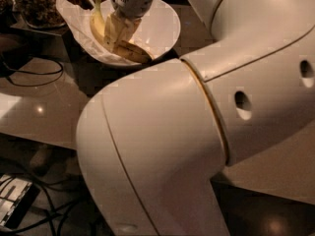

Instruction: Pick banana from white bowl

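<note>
The white bowl (160, 26) stands at the top of the camera view, lined with crumpled white paper (74, 18). A banana is in my gripper. The banana's lower end, with brown flecks and a dark tip, is on the near side. Its yellow stem end curves up at the left. My gripper (119, 33) reaches down into the bowl from above and grips the banana around its middle. It hides that part.
My large white arm (197, 122) fills the middle and right of the view. The bowl sits on a dark counter (34, 107). A container of brown snacks (34, 4) stands at the top left. Cables (29, 77) lie on the counter and on the floor at the bottom left.
</note>
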`<action>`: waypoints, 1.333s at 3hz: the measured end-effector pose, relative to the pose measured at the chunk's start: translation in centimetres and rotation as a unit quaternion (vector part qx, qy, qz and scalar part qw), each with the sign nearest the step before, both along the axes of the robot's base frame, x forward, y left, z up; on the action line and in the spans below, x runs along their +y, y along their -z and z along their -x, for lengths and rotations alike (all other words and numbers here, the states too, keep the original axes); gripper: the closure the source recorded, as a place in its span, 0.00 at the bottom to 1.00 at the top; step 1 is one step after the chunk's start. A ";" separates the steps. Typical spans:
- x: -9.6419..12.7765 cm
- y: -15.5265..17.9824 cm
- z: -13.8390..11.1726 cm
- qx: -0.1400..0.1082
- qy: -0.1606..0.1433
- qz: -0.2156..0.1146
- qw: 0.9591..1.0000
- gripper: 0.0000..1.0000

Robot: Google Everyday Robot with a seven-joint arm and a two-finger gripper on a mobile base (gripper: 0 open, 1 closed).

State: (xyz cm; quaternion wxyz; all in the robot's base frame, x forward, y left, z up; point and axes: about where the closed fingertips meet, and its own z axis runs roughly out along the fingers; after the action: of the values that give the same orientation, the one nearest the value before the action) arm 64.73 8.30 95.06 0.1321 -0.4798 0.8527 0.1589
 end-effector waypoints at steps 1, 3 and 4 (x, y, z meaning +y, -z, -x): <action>0.0 0.0 0.0 -0.001 0.000 0.000 1.000 1.00; -1.7 -0.5 3.7 0.015 0.034 -0.026 0.999 1.00; -2.1 -0.4 4.0 0.017 0.037 -0.027 0.999 1.00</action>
State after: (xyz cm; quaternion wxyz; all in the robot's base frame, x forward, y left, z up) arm 60.75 6.24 95.41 0.1364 -0.4418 0.8672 0.1849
